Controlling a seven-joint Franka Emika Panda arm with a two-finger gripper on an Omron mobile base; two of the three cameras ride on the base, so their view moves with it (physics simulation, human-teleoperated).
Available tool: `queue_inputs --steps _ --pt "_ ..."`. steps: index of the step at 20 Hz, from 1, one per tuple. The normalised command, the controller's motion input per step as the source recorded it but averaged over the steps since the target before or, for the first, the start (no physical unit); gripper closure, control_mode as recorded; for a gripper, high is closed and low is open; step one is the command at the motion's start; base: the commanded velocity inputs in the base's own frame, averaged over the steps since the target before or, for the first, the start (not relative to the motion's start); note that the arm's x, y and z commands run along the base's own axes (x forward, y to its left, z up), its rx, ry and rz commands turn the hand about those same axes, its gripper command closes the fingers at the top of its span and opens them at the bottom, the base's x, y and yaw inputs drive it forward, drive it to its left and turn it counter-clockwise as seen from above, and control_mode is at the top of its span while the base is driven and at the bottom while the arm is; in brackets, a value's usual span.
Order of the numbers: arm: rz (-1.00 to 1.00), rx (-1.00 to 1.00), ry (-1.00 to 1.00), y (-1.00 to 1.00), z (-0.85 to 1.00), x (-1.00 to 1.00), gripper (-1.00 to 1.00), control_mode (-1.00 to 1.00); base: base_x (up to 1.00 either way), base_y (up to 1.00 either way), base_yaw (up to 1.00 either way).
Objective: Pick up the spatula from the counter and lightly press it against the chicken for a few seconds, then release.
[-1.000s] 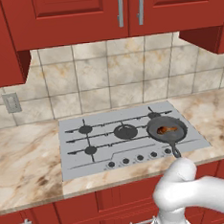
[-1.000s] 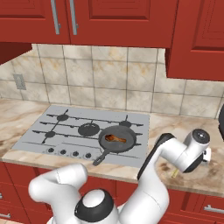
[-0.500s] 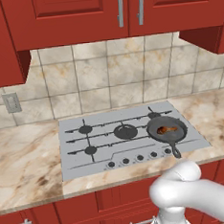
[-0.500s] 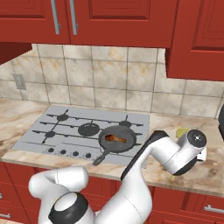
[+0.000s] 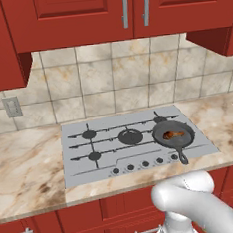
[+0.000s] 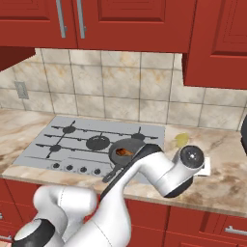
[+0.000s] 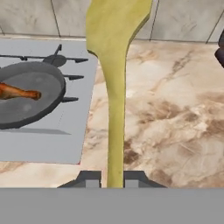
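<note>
Hand view: tool (image 7: 113,180) pinches the flat, paddle-bladed yellow spatula (image 7: 115,87).

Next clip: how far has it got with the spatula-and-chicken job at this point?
Done: the hand is shut on the spatula by its handle, blade pointing out over the counter beside the stove. In hand: raising it; whether it has left the counter I cannot tell. Left: carry it to the chicken in the pan, press lightly, hold, release. The blade is apart from the pan.
</note>
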Motion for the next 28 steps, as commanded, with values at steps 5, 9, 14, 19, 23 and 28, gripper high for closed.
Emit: queue_inputs --steps 5,9,14,19,23,28 --pt "0.0 -0.08 -0.1 0.4 0.24 -0.28 1.0 -1.0 0.0 0.0 0.0" --pt "0.05 -0.03 0.06 0.15 0.38 -0.18 1.0 -1.0 0.0 0.0 0.0" --pt "0.13 -0.02 0.24 0.15 0.39 -0.08 1.0 -1.0 0.0 0.0 0.0" --pt "0.08 -0.04 0.24 0.33 0.29 -0.02 1.0 -1.0 0.0 0.0 0.0" --pt "0.08 -0.04 0.16 0.43 0.01 -0.04 1.0 -1.0 0.0 0.0 0.0" --pt "0.09 0.0 0.13 0.29 0.0 0.0 1.0 -1.0 0.0 0.0 0.0"
